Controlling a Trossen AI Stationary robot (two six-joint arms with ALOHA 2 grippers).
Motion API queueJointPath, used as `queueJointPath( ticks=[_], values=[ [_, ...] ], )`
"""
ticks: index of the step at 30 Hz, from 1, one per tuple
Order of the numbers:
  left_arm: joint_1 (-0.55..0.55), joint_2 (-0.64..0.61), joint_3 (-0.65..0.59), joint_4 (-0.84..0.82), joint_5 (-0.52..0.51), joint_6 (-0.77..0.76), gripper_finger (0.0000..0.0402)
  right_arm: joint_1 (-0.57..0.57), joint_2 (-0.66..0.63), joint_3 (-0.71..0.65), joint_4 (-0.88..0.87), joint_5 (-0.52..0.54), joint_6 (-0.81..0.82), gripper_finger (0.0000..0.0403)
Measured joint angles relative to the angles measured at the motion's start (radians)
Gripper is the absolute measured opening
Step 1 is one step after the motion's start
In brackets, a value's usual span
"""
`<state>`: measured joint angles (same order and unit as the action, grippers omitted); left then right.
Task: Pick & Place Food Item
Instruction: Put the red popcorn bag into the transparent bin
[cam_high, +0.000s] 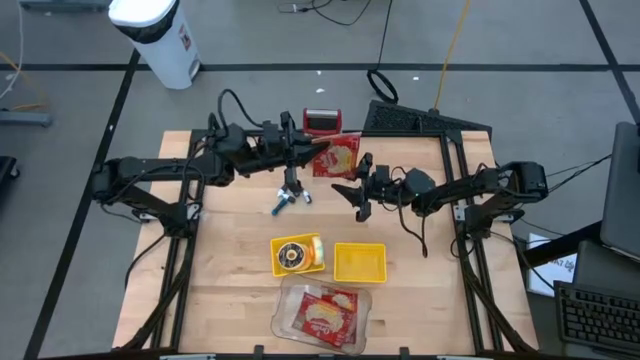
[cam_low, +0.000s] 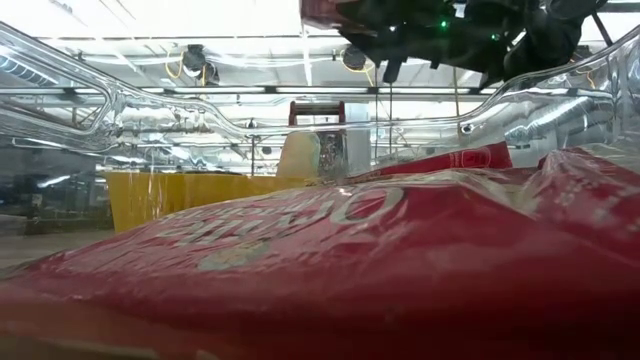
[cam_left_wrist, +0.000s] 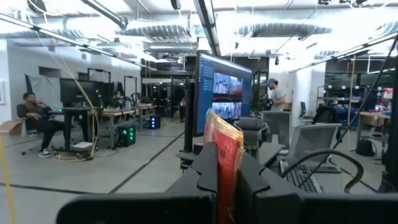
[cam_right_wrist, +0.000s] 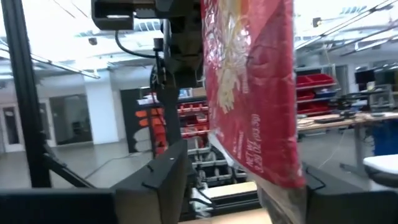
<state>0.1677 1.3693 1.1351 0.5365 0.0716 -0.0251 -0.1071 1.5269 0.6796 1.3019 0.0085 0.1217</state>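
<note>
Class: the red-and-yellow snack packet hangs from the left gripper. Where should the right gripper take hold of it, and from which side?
Grip the red-and-yellow snack packet at its free lower edge, coming from the right: it hangs flat and thin from the left gripper, so the right gripper probably pinches best across its faces.

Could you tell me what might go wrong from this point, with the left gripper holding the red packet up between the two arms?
The left gripper pinches only the edge of the red food packet, so the packet might slip or swing loose.

The right gripper is open right beside the hanging packet, so a careless move could knock it.

The clear container already holds a red packet, so a second might not sit flat.
</note>
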Motion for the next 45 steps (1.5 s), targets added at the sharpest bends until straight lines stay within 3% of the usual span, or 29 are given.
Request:
queueJointPath(
  ticks=[7, 20, 25, 30, 34, 37, 42, 45],
  values=[
    [0.000, -0.047, 0.000, -0.016, 0.015, -0.001, 0.0007, 0.000, -0.001, 0.000, -0.115, -0.009, -0.056, 0.0156],
    [-0.015, -0.080, -0.001, -0.095, 0.009, 0.004, 0.0007, 0.002, -0.001, 0.000, 0.025, -0.037, -0.062, 0.0238],
    [-0.031, -0.080, -0.001, -0.093, 0.007, 0.017, 0.0007, -0.005, -0.001, 0.000, 0.025, -0.035, -0.058, 0.0241],
    [-0.034, -0.080, -0.001, -0.092, 0.006, 0.020, 0.0007, -0.002, -0.001, 0.000, 0.026, -0.039, -0.063, 0.0176],
    [-0.034, -0.080, -0.001, -0.100, 0.005, 0.021, 0.0007, -0.002, -0.001, 0.000, 0.026, -0.052, -0.063, 0.0088],
    [-0.034, -0.080, -0.001, -0.105, 0.002, 0.021, 0.0009, -0.003, -0.001, 0.000, 0.034, -0.124, -0.078, 0.0021],
    [-0.034, -0.080, 0.000, -0.137, -0.027, 0.019, 0.0007, 0.003, -0.002, 0.000, 0.009, -0.176, -0.098, 0.0004],
    [-0.032, -0.080, 0.000, -0.175, -0.029, 0.015, 0.0020, 0.003, -0.043, 0.000, -0.111, -0.194, -0.099, 0.0002]
  ],
)
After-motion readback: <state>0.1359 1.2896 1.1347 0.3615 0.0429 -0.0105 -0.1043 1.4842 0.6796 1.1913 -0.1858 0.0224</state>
